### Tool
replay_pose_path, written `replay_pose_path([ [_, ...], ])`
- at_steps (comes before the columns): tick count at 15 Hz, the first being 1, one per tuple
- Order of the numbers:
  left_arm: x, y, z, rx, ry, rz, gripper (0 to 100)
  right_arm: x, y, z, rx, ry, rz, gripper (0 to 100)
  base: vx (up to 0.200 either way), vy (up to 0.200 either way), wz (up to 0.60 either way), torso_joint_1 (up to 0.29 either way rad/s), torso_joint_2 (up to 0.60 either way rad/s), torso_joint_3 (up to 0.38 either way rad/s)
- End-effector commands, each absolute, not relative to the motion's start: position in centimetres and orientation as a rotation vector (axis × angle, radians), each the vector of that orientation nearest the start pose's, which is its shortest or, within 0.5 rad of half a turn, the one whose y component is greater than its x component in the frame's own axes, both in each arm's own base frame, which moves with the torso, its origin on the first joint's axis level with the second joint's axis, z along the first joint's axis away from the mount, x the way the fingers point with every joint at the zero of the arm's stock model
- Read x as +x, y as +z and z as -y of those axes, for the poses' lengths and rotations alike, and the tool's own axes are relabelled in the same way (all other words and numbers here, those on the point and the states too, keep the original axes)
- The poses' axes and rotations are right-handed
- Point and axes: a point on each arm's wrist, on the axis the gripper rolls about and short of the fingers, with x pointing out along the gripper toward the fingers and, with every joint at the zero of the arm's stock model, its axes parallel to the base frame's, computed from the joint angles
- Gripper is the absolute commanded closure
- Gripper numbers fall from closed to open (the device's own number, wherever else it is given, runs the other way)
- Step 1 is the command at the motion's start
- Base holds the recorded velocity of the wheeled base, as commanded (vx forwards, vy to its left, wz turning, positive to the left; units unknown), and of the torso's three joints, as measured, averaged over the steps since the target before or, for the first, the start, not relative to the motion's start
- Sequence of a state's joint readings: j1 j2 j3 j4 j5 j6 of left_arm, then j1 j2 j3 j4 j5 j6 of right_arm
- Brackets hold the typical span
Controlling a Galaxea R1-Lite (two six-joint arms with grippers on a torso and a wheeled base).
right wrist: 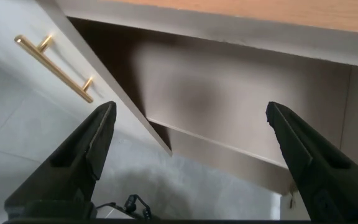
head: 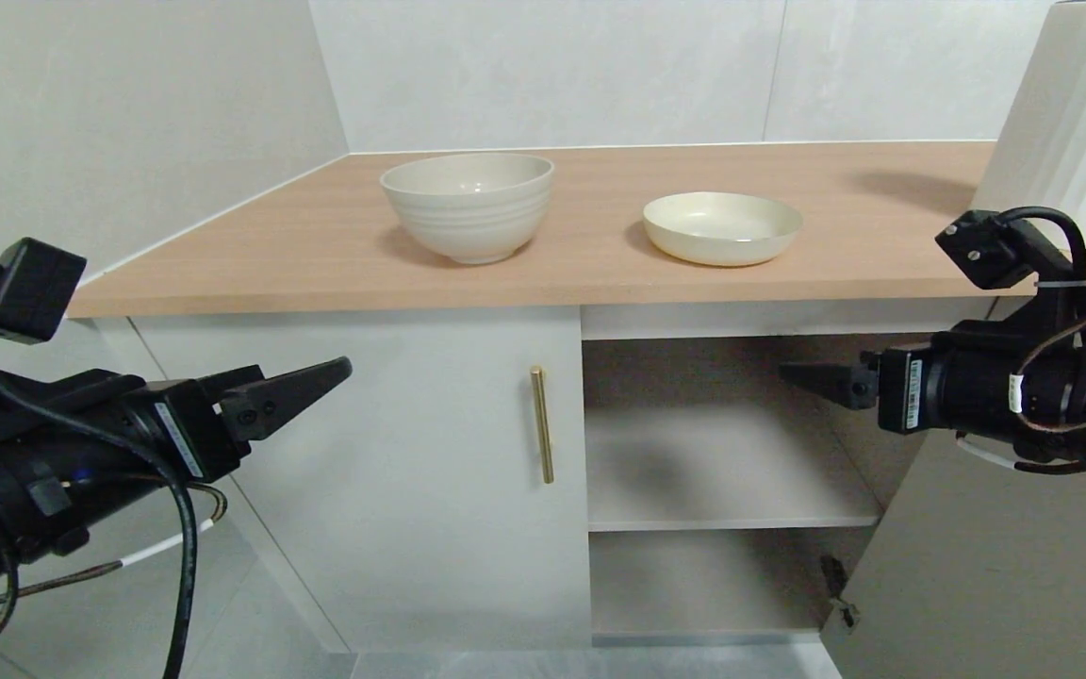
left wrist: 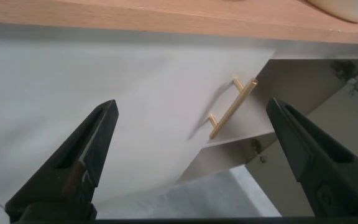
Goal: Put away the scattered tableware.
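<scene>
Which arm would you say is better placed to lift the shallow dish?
Likely right: the right gripper, open, sits nearer the dish and the open cupboard; the left gripper is farther off.

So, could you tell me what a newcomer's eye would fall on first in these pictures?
Two pale dishes stand apart on the wooden countertop: a deep ribbed bowl towards the robot's left and a shallow plate towards its right. Below the plate, the cabinet's right compartment stands open, showing a shelf, beside a closed door with a gold handle. The left end effector and right end effector hang open before the cabinet.
</scene>
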State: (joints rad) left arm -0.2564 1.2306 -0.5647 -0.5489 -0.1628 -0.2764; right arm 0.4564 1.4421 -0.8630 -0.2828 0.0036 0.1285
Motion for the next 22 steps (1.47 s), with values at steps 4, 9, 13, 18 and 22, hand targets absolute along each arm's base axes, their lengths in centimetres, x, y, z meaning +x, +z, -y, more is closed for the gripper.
replay_pose_path([
  [4,18.0,22.0,5.1,-0.266,-0.401,-0.184,0,22.0,23.1,-10.8,0.039,0.443,-0.301,0,0.000,0.000,0.00,0.000,0.00,0.000],
  [9,18.1,21.9,5.1,-0.265,-0.398,-0.191,0,21.9,22.9,-10.8,0.037,0.443,-0.307,0,0.000,0.000,0.00,0.080,-0.27,-0.263],
  [13,18.0,21.7,5.1,-0.265,-0.399,-0.198,0,21.8,22.9,-10.7,0.037,0.445,-0.307,0,0.000,0.000,0.00,0.128,-0.50,-0.301],
  [18,17.6,22.1,5.3,-0.265,-0.418,-0.182,0,21.3,23.2,-10.5,0.002,0.451,-0.285,0,0.000,0.000,0.00,0.173,-0.47,-0.303],
  [22,19.0,23.0,6.1,-0.265,-0.472,-0.178,0,21.6,23.4,-10.7,-0.008,0.460,-0.246,0,0.000,0.000,0.00,0.157,-0.38,-0.228],
])
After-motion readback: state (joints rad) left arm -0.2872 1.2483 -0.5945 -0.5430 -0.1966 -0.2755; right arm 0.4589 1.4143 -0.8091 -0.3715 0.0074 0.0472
